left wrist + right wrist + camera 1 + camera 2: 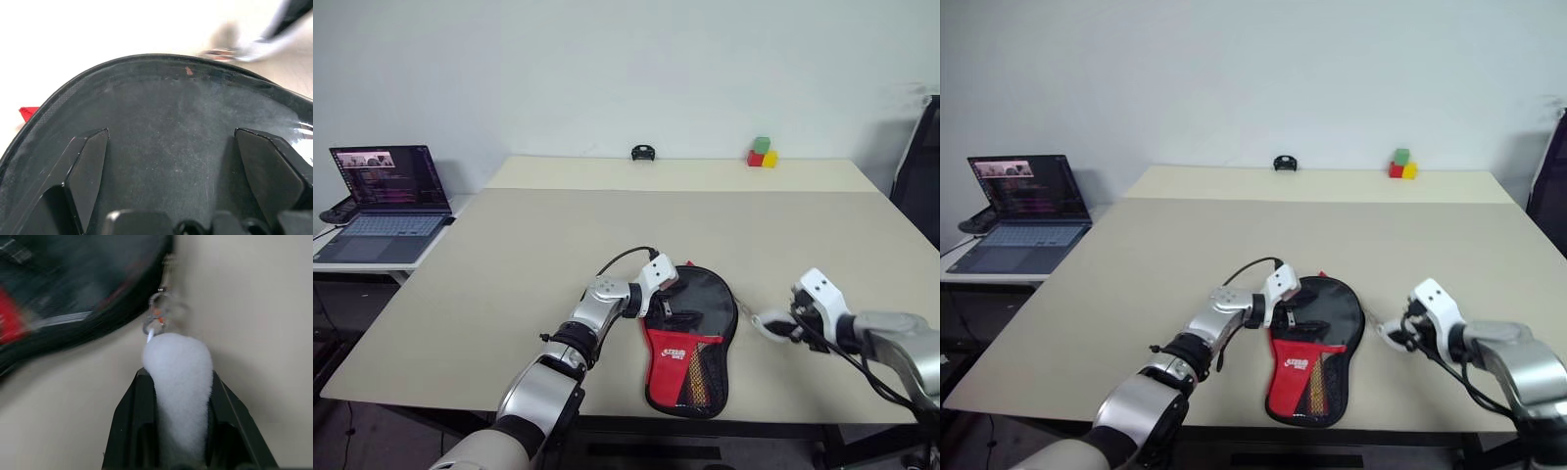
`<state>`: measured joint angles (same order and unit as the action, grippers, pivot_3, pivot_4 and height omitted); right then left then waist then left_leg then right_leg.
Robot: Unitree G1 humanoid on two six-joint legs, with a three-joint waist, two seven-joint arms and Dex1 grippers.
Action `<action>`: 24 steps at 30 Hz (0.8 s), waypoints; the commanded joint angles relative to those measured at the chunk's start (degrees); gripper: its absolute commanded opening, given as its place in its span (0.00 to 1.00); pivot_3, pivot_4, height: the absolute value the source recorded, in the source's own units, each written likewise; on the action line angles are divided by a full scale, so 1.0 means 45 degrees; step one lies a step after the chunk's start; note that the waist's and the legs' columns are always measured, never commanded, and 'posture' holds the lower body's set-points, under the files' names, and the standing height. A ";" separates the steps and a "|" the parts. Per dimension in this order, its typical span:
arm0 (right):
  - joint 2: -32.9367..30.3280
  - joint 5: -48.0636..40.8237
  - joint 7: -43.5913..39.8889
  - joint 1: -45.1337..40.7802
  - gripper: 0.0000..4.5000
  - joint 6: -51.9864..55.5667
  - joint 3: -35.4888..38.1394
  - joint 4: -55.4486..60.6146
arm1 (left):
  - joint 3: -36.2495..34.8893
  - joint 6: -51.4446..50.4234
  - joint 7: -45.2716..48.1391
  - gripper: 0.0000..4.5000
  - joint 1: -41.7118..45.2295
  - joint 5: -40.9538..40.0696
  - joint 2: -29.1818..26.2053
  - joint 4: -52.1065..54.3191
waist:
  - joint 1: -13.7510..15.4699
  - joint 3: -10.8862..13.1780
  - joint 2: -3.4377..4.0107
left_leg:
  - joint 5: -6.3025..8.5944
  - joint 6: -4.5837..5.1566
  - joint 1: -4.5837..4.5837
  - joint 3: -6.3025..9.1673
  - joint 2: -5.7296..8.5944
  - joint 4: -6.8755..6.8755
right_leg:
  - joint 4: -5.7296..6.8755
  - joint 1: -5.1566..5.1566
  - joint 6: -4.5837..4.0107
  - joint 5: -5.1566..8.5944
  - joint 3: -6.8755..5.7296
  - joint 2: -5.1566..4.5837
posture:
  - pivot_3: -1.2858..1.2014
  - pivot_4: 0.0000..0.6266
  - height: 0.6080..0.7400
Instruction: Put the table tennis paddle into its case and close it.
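The case [690, 338] lies flat near the table's front edge, black with a red panel and a mesh pocket, its round end pointing away from me. My left gripper [176, 166] is open, its fingers [88, 166] spread over the case's round black top. To the right of the case, my right gripper [781, 328] is shut on a white fluffy pull [178, 382]. A small metal clasp [159, 320] joins the pull to the case's zipper edge. The paddle is hidden. A tan shape shows through the mesh [702, 374], and I cannot tell what it is.
An open laptop [386, 201] sits on a side table at the left. At the table's far edge are a small black object [643, 152] and red, green and yellow blocks [762, 154]. A dark chair [922, 166] stands at the right.
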<state>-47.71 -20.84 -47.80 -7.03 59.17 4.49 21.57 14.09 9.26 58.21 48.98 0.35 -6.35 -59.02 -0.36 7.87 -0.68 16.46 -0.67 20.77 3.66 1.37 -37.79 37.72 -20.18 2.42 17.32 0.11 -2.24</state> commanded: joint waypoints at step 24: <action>-0.1689 -0.4826 -0.0766 0.6553 0.12 0.0700 0.0806 0.7058 | 0.1088 -0.0371 0.0137 1.00 -0.0922 0.1390 -0.0293 -0.1729 | 0.0127 -0.0058 -0.0066 | 0.0093 -0.0021 0.0004 0.0138 -0.0004 0.0024 | -0.0180 0.0126 0.0034 0.0067 -0.0163 -0.0011 | 0.52 0.24 1.00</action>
<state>-55.15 -39.70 -50.59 21.64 62.17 8.68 50.14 15.23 10.23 59.27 49.11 0.47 -5.82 -59.46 0.21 7.61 -0.98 16.88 -0.77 20.79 4.28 1.34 -37.68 36.91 -19.62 2.58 17.62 -0.63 -2.29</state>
